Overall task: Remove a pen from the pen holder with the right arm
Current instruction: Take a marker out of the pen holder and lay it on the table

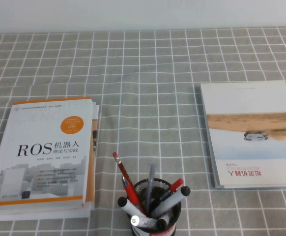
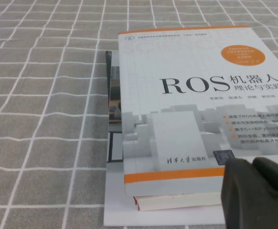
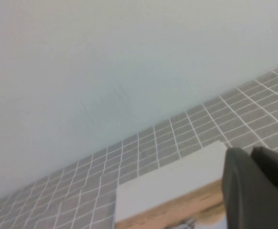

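At the near edge of the bench (image 1: 148, 73) the pen holder (image 1: 175, 216) is packed with crossed, leaning pens (image 1: 131, 192), so my right gripper (image 3: 251, 157), shut and empty over the white book (image 3: 177, 183), could snag two or tip it; left gripper (image 2: 252, 164) sits over the ROS book (image 2: 196, 109), state I can't tell.

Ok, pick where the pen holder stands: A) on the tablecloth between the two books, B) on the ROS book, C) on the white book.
A: the pen holder stands on the tablecloth between the ROS book and the white book; left gripper hangs by the ROS book, right gripper by the white book.
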`<state>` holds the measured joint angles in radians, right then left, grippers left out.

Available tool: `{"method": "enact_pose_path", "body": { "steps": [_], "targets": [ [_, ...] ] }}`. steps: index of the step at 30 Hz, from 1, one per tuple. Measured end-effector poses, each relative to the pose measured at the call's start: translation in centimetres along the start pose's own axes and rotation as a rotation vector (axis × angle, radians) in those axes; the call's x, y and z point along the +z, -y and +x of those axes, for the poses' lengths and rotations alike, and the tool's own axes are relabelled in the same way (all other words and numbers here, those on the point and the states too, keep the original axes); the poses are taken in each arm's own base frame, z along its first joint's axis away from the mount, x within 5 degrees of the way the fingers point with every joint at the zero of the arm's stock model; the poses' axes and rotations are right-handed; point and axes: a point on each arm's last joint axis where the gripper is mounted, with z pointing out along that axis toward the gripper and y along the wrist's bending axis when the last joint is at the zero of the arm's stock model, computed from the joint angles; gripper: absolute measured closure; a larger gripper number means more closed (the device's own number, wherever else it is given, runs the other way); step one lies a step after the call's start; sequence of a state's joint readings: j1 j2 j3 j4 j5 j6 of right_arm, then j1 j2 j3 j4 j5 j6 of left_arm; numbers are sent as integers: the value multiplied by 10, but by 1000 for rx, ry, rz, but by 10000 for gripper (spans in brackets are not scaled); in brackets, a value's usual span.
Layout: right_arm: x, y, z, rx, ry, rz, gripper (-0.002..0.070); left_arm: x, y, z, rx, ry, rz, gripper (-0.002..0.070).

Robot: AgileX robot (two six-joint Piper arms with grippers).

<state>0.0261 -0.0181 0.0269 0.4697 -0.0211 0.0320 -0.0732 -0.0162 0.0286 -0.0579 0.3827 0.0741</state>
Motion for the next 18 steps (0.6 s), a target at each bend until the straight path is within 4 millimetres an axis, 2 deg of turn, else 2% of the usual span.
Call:
{"method": "enact_pose_path", "body": {
  "steps": [5, 11, 18],
  "targets": [
    [0, -2, 5, 88, -88, -4, 689, 0, 0, 0, 0, 0, 0, 678],
    [5, -25, -16, 45, -286, -21, 689, 0, 0, 0, 0, 0, 0, 678],
    [25, -46, -35, -82, -634, 11, 689, 0, 0, 0, 0, 0, 0, 678]
  ]
}}
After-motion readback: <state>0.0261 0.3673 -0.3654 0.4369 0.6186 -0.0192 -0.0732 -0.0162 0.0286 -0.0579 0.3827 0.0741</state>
